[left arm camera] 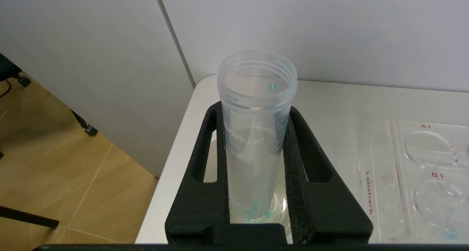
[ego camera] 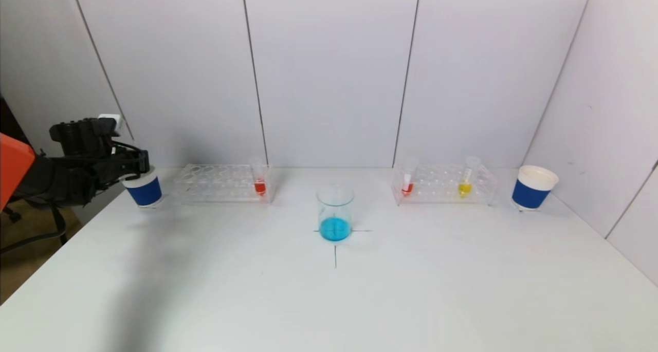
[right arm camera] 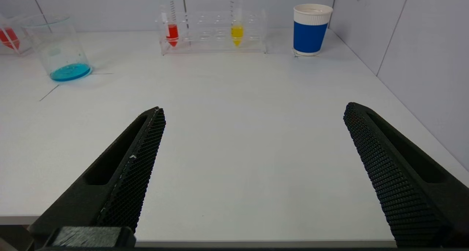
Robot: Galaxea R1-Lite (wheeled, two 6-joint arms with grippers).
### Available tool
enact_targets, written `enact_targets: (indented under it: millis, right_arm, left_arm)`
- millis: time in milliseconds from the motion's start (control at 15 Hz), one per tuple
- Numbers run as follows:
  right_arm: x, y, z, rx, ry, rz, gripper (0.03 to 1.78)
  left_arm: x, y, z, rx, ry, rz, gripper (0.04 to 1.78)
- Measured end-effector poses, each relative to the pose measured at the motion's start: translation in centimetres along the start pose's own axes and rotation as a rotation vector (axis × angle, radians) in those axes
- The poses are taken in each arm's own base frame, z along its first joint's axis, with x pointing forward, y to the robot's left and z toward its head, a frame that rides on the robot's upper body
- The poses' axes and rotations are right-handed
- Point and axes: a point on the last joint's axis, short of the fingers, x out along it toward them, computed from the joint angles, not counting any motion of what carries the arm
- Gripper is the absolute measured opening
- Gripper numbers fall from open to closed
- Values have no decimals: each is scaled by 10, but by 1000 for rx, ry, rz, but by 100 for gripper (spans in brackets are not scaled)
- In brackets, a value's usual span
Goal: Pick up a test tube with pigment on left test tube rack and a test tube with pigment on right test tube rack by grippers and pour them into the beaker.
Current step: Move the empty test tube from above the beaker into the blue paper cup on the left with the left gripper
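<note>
Disposal step: left gripper (left arm camera: 256, 159) pinches emptied test tube (left arm camera: 256, 108) between its fingers above left cup (ego camera: 144, 190); release next. Right gripper (right arm camera: 253, 170) spread, idle.

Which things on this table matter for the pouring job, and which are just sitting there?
Job: left gripper holding emptied tube; left blue cup; beaker with blue liquid; red tube; right rack tubes, red, yellow; right gripper, open.
Bystander: right blue cup.

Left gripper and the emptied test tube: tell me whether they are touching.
Touching. The left wrist view shows the left gripper with both finger pads pressed against the sides of the clear test tube, no gap either side.
</note>
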Motion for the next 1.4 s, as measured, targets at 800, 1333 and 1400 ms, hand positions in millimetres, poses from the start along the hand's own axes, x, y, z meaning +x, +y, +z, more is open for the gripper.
enact_targets:
  millis: [800, 1333, 1400]
  right_arm:
    - [0, 0, 0, 0, 0, 0, 177]
    - [0, 0, 0, 0, 0, 0, 177]
    - [0, 0, 0, 0, 0, 0, 177]
  left_arm:
    - [-2, 0, 1, 0, -1, -1, 45]
    - [-4, 0, 1, 0, 0, -7, 45]
    - [-4, 0, 1, 0, 0, -8, 47]
